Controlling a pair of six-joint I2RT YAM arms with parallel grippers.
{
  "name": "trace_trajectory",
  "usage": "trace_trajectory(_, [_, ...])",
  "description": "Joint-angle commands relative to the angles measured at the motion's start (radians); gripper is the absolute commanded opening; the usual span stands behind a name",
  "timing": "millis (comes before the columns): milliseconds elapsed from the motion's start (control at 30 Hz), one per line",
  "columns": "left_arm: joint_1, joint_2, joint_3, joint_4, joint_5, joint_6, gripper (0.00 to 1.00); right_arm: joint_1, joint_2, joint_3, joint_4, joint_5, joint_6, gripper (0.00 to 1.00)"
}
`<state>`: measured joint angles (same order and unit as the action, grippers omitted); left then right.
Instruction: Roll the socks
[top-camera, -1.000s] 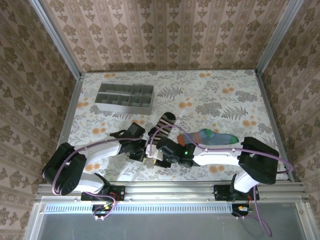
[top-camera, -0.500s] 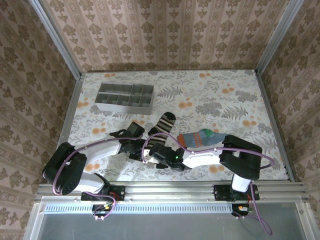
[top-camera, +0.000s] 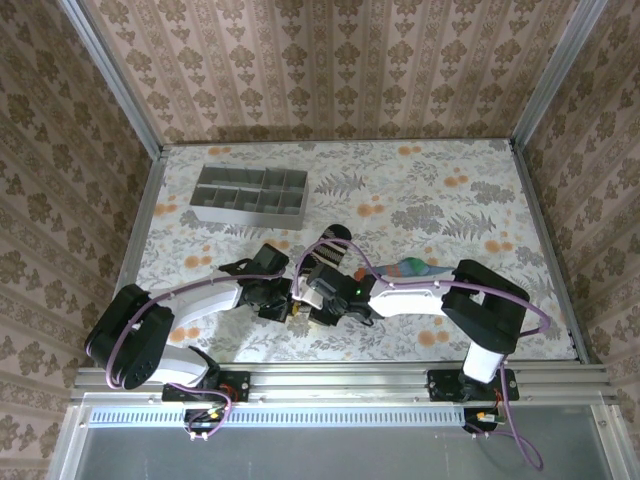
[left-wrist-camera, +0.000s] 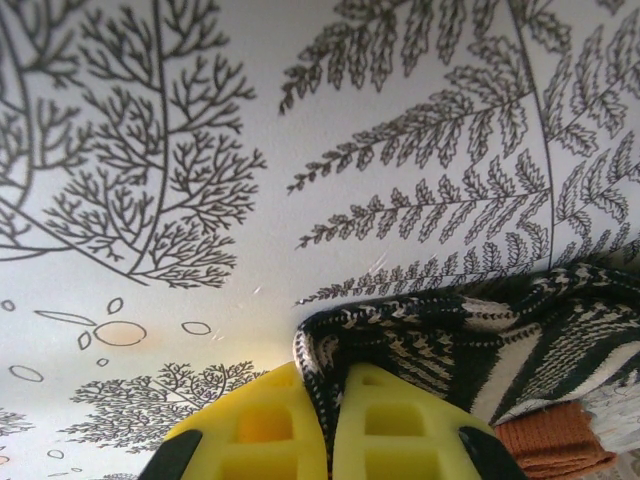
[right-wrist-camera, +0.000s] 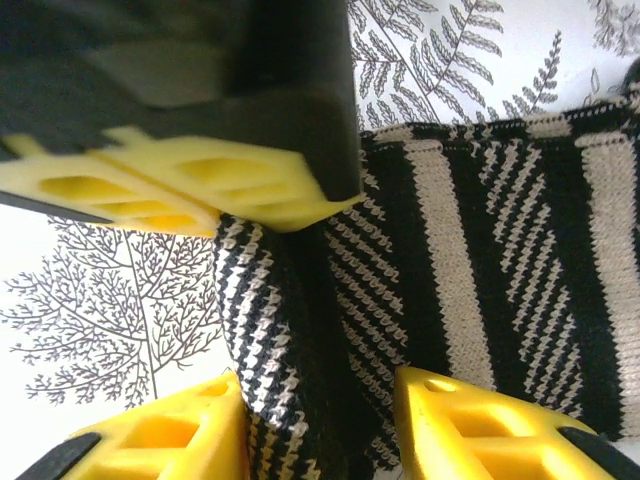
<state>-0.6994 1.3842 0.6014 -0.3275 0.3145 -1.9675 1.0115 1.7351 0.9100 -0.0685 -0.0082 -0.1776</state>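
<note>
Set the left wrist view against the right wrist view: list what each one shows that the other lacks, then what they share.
Left wrist view has: the orange cuff of the second sock, at the lower right beside the striped fabric.
Right wrist view has: the right tool, its yellow fingers apart on either side of a raised ridge of the black-and-cream sock.
Shared: the left tool shut on a pinched fold of that sock, the striped knit itself, and the fern-print table cover.
</note>
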Motion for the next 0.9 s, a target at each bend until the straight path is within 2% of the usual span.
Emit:
trace_trajectory(0, [-0.001,0.038,-0.026,-0.088,-0.026,0.008,0.0,-0.018,-0.021,0.041,-0.039,-0.137,0.074,0.39])
trace_trajectory(133, [-0.001,0.044,-0.023,-0.084,-0.026,0.008,0.0,-0.034,0.007,0.066,-0.057,-0.174,0.094,0.37])
trace_trajectory(367, [-0.001,0.041,-0.027,-0.079,-0.026,0.007,0.0,-0.046,0.033,0.078,-0.076,-0.232,0.119,0.4])
trace_trajectory(500, [-0.002,0.038,-0.029,-0.079,-0.026,0.005,0.0,-0.059,0.059,0.086,-0.094,-0.24,0.138,0.35])
trace_trajectory(867, [0.0,0.038,-0.026,-0.076,-0.025,0.008,0.0,-0.097,0.092,0.102,-0.133,-0.276,0.182,0.07])
